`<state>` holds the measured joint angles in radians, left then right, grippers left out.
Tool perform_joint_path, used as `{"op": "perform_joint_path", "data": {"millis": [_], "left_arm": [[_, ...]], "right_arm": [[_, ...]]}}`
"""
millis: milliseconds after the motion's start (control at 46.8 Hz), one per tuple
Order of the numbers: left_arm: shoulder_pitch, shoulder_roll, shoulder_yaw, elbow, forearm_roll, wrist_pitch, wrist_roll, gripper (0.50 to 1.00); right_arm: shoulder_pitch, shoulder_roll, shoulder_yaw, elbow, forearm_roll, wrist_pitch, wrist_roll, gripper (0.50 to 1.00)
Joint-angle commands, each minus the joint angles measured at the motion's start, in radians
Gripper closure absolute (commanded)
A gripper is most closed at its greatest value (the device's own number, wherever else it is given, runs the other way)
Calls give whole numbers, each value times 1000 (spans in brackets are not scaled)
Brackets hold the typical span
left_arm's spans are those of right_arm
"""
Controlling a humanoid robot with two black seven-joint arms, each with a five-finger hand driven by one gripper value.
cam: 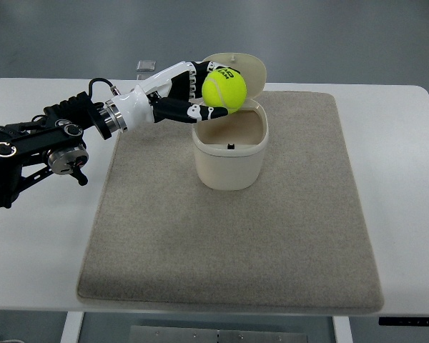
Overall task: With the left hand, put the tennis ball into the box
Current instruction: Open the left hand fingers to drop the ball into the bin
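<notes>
One tennis ball, black print partly readable, left hand, box

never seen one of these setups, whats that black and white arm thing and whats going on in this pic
That is a humanoid robot's left arm, ending in a fingered left hand. The single camera looks steeply down from a different side than the robot's, so the arm enters from the picture's left. On the white table lies a beige mat, and on it stands a cream box with its lid tipped open behind. The hand grips a yellow tennis ball above the box's back rim. The right arm is out of view.
</notes>
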<state>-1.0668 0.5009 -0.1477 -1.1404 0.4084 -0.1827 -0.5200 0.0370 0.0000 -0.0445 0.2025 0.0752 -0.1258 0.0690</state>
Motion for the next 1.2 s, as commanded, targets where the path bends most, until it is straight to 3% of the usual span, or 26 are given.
{"op": "perform_joint_path", "data": {"millis": [0, 192, 235, 513, 662, 726, 897, 1175], "left_arm": [[-1, -1, 0, 1, 0, 2, 0, 688], [-2, -2, 0, 1, 0, 2, -2, 649], [-4, -2, 0, 2, 0, 2, -2, 619], [-5, -2, 0, -4, 1, 2, -2, 615], [-4, -2, 0, -16, 3, 2, -2, 641], [-4, -2, 0, -25, 4, 8, -2, 724], [-8, -4, 0, -36, 4, 26, -3, 789], [-8, 10, -27, -96, 0, 75, -3, 793]], "right_arm": [[0, 0, 0, 0, 0, 0, 0, 599], [1, 0, 0, 0, 0, 0, 0, 599], [1, 0, 0, 0, 0, 0, 0, 599], [1, 0, 0, 0, 0, 0, 0, 599], [0, 0, 0, 0, 0, 0, 0, 599], [0, 0, 0, 0, 0, 0, 0, 599], [0, 0, 0, 0, 0, 0, 0, 599], [0, 0, 0, 0, 0, 0, 0, 599]]}}
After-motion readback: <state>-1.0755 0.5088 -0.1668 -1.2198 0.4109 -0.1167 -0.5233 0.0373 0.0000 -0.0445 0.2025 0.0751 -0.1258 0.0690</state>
